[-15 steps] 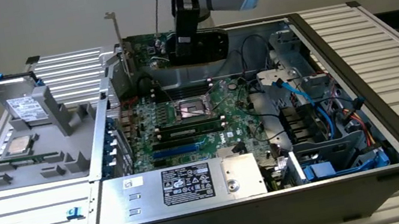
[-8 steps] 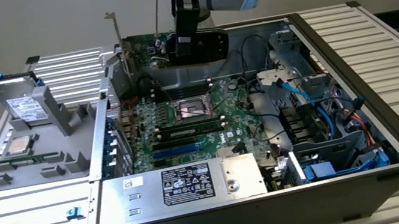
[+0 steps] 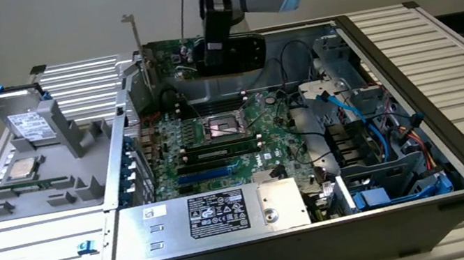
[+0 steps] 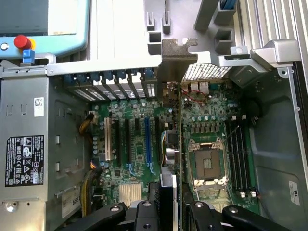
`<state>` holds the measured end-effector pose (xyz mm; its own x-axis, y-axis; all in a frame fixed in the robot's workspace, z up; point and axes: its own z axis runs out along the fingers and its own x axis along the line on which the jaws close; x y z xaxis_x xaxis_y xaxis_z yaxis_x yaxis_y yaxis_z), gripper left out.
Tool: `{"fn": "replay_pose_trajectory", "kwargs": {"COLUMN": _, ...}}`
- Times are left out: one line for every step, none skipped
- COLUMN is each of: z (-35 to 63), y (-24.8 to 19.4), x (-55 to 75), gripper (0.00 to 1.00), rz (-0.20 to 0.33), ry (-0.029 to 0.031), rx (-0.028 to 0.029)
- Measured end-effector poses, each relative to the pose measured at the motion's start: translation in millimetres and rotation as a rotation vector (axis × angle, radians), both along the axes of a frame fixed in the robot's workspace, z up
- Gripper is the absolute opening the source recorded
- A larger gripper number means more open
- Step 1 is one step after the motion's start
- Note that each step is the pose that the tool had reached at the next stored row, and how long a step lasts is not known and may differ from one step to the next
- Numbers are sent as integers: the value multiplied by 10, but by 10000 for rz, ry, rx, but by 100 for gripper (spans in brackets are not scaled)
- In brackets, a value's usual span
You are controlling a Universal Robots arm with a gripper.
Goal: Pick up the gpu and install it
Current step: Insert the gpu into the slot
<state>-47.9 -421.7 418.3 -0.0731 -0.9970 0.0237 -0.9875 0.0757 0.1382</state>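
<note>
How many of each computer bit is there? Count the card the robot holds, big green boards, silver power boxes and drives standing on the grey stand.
gpu card in the hand: 1
big green motherboard: 1
silver power box: 1
drive on the grey stand: 1
Total: 4

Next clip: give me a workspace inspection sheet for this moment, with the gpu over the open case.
Surface: slatted metal table carrying the open computer case.
Job's things: gpu upright, held over the motherboard; its silver bracket is at the case's rear edge.
Clutter: grey parts tray beside the case, at the exterior view's left, with a drive standing in it.
Gripper: gripper shut on the gpu.
Cables: blue cables inside the case.
Surroundings: pendant with a red button; plain wall.
</note>
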Motion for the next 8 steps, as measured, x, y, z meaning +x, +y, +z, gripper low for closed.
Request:
{"fn": "replay_pose_trajectory", "kwargs": {"z": 0, "y": 0, "x": 0, "gripper": 29, "rz": 171, "ry": 1, "rx": -1}}
{"fn": "replay_pose_trajectory", "kwargs": {"z": 1, "y": 0, "x": 0, "gripper": 29, "rz": 356, "ry": 1, "rx": -2}}
{"fn": "replay_pose_trajectory", "kwargs": {"z": 1, "y": 0, "x": 0, "gripper": 29, "rz": 529, "ry": 1, "rx": -2}}
{"fn": "replay_pose_trajectory", "kwargs": {"z": 1, "y": 0, "x": 0, "gripper": 29, "rz": 710, "ry": 1, "rx": 0}}
{"fn": "replay_pose_trajectory", "kwargs": {"z": 0, "y": -1, "x": 0, "gripper": 29, "rz": 840, "ry": 0, "rx": 1}}
{"fn": "replay_pose_trajectory", "kwargs": {"z": 1, "y": -1, "x": 0, "gripper": 29, "rz": 854, "ry": 1, "rx": 1}}
{"fn": "replay_pose_trajectory", "kwargs": {"z": 1, "y": -1, "x": 0, "gripper": 29, "rz": 854, "ry": 0, "rx": 1}}
{"fn": "replay_pose_trajectory", "kwargs": {"z": -1, "y": 0, "x": -2, "gripper": 29, "rz": 854, "ry": 0, "rx": -1}}
